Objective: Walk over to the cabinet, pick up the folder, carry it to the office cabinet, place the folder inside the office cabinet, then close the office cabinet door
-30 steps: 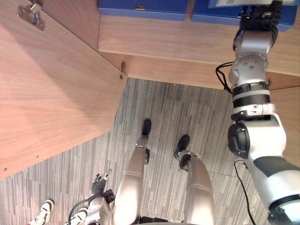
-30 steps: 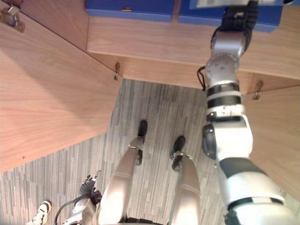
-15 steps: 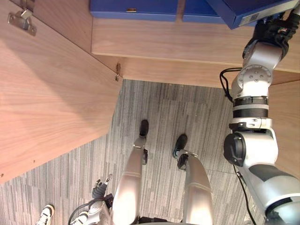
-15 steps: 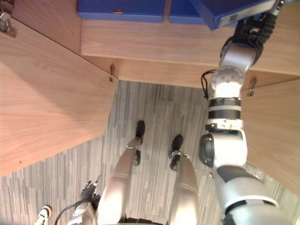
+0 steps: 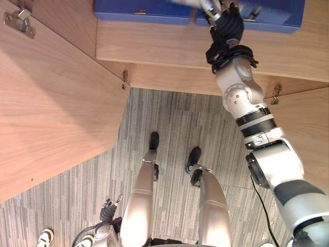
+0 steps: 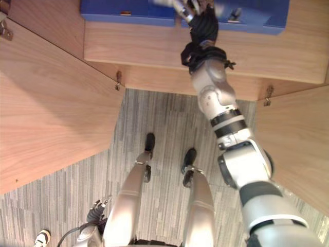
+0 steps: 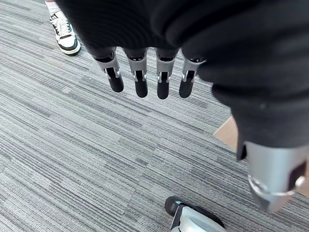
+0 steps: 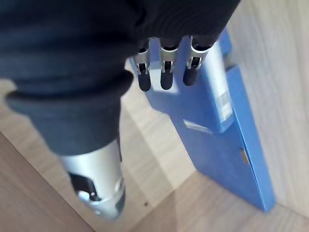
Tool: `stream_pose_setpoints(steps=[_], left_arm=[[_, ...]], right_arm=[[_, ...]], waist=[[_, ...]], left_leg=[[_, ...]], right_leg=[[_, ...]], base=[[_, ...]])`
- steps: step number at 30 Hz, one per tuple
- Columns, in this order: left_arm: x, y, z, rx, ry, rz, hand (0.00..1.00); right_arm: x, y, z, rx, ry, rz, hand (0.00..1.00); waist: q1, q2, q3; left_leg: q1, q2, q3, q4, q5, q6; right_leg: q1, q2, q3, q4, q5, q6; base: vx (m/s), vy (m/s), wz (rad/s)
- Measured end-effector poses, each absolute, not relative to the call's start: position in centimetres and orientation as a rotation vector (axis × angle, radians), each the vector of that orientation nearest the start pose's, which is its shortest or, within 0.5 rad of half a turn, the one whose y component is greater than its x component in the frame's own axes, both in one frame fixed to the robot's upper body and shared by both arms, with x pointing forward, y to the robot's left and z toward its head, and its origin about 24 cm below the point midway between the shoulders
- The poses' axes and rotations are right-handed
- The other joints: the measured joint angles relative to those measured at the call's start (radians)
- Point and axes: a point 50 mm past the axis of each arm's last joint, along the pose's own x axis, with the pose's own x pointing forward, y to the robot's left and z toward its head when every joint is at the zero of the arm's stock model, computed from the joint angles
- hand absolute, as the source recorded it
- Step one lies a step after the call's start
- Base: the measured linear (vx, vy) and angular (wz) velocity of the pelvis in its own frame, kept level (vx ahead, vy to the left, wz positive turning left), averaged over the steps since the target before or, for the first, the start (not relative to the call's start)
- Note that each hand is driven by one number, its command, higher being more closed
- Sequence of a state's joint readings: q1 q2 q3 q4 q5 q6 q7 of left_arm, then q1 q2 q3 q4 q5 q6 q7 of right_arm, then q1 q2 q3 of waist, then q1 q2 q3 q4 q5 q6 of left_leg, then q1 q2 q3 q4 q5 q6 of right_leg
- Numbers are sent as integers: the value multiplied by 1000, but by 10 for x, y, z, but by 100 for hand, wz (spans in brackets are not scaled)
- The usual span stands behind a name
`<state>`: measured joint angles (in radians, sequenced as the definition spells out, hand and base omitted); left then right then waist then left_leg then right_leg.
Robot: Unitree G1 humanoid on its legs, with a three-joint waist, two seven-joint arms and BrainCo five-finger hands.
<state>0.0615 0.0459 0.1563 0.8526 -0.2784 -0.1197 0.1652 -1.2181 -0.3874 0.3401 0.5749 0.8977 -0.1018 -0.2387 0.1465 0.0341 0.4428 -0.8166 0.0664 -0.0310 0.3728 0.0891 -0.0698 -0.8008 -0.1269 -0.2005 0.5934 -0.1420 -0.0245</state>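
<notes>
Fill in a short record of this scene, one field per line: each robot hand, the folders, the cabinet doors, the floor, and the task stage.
Right robot hand: raised at the shelf, fingers straight over the folders, holding nothing.
Left robot hand: hanging low near the floor, fingers relaxed, holding nothing.
Folders: left blue folder and right blue folder side by side on the shelf.
Doors: left door and right door both open.
Floor: grey striped carpet; a person's shoe nearby.
Stage: folders inside, doors not yet closed.
</notes>
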Motion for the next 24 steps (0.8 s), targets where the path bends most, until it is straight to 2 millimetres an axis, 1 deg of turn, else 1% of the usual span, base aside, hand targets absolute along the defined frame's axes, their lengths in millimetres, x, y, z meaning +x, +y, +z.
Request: stream_pose_setpoints(steps=[5,9,11,12,15,18,20,22,23,24], left_arm=[[144,205,-131,-200,778,479,0],[144,207,-131,-196,775,480,0],[144,207,-131,-189,774,474,0],[144,207,-131,-186,774,471,0],[145,208,-130,-177,773,466,0],[144,208,-130,-174,769,467,0],[144,208,-130,-173,767,467,0],[144,208,-130,-171,765,468,0],[143,210,-130,-168,763,470,0],[142,211,-130,-164,763,473,0]], right_arm=[[390,-106,315,312,-509,215,0],[394,-112,312,282,-491,180,0],[397,-117,309,167,-492,142,0],[398,-118,308,143,-488,131,0],[402,-128,303,-24,-479,62,0],[403,-137,302,-90,-475,12,0],[403,-140,303,-96,-479,-1,0],[399,-138,309,-133,-515,-6,0],[391,-131,318,-154,-577,13,0],[379,-123,328,-146,-656,45,0]], waist=[[1,-2,1],[2,-11,1],[2,-16,1],[3,-16,1],[1,-18,2],[1,-18,2],[1,-19,2],[-1,-23,5],[-6,-29,8],[-13,-34,11]], left_leg=[[7,2,1,-3,0,0],[17,5,3,-7,0,0],[17,6,3,-7,0,0],[17,6,3,-7,0,0],[16,8,3,-7,0,0],[15,9,2,-7,0,0],[15,10,2,-7,-1,0],[15,15,3,-6,-1,0],[15,18,5,-6,-2,0],[15,20,5,-6,-3,-1]], right_leg=[[6,2,0,-3,1,-1],[16,6,0,-11,1,-1],[16,7,0,-13,2,-1],[16,8,0,-13,2,-1],[17,10,0,-17,4,-1],[17,11,0,-18,5,-1],[17,13,0,-20,6,-2],[17,17,0,-23,7,-2],[17,20,0,-25,8,-3],[17,21,0,-26,8,-3]], base=[[0,0,0],[0,0,0],[0,0,0],[36,-10,-1],[33,-5,-2],[0,0,0],[11,-6,-2],[22,-14,-5],[24,-18,-5],[27,-20,-4]])
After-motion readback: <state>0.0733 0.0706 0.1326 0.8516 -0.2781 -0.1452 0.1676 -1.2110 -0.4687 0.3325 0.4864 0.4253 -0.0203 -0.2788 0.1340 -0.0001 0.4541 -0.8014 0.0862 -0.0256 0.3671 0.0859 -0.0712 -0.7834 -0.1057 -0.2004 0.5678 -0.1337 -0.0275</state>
